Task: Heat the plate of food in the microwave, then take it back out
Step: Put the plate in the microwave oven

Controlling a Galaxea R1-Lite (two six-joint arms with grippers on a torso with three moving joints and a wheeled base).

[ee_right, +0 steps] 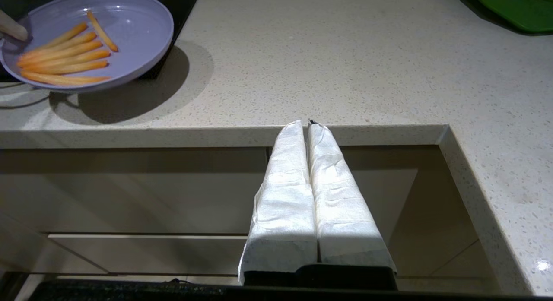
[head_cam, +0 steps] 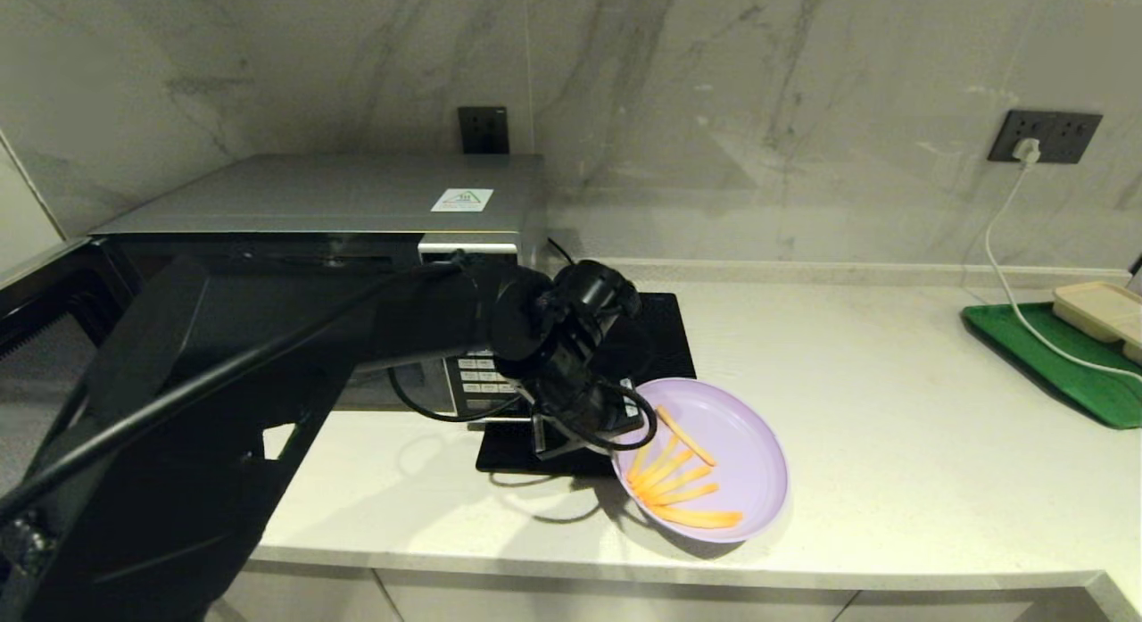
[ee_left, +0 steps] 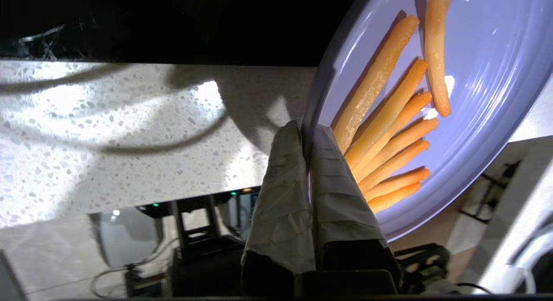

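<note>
The lilac plate of food [head_cam: 732,452] hangs tilted just above the counter, near its front edge and right of the microwave [head_cam: 339,189]. Several orange fries [head_cam: 678,488] lie gathered on its lower side. My left gripper [head_cam: 624,426] is shut on the plate's left rim. In the left wrist view the rim sits pinched between the taped fingers [ee_left: 285,171], with the plate [ee_left: 484,76] beyond them. The microwave's dark door seems swung out at the far left; my left arm hides its front. My right gripper [ee_right: 307,123] is shut on nothing, parked just out past the counter's front edge.
A flat black cooktop [head_cam: 665,336] lies behind the plate, beside the microwave keypad. A green tray [head_cam: 1053,363] with a beige container [head_cam: 1102,310] sits at the far right, crossed by a white cable [head_cam: 1008,274] from the wall socket. The counter's front edge [ee_right: 216,134] is close.
</note>
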